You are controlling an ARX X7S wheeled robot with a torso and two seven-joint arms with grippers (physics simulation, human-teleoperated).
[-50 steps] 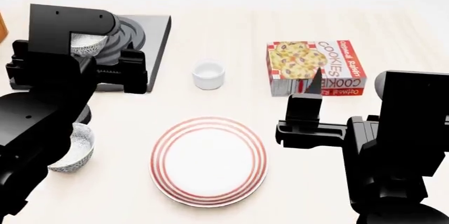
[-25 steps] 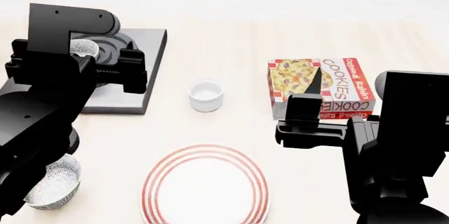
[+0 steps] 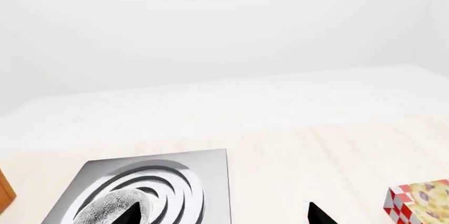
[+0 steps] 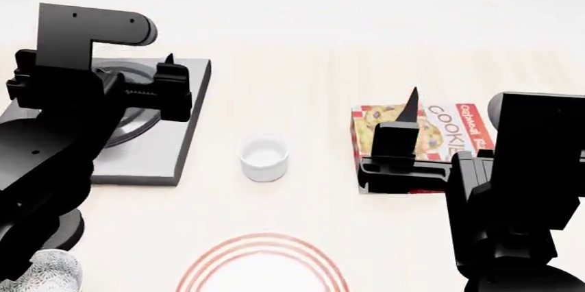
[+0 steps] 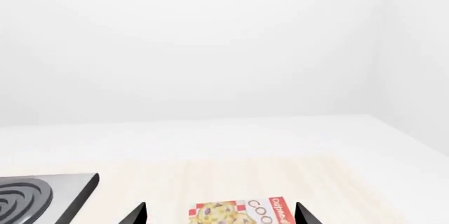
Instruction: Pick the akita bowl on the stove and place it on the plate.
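Observation:
In the left wrist view the akita bowl (image 3: 111,206) sits on the black rings of the grey stove (image 3: 210,182). My left gripper (image 3: 224,219) is open, its jaws spread wide. One fingertip (image 3: 130,215) shows right in front of the bowl and the other lies over bare table beyond the stove's edge. In the head view my left arm hides that bowl; only part of the stove (image 4: 178,141) shows. The red-ringed plate (image 4: 265,264) is cut off by the head view's lower edge. My right gripper (image 5: 220,217) is open with nothing in it, above the cookies box.
A small plain white cup (image 4: 264,157) stands between the stove and the cookies box (image 4: 434,131). A second patterned bowl (image 4: 46,271) lies at the near left corner. A brown object (image 3: 6,192) shows beside the stove in the left wrist view.
The head view has shifted: stove, cup, box and plate have slid toward its lower edge. The bowl on the stove is now hidden behind my left arm. Both grippers stay open.

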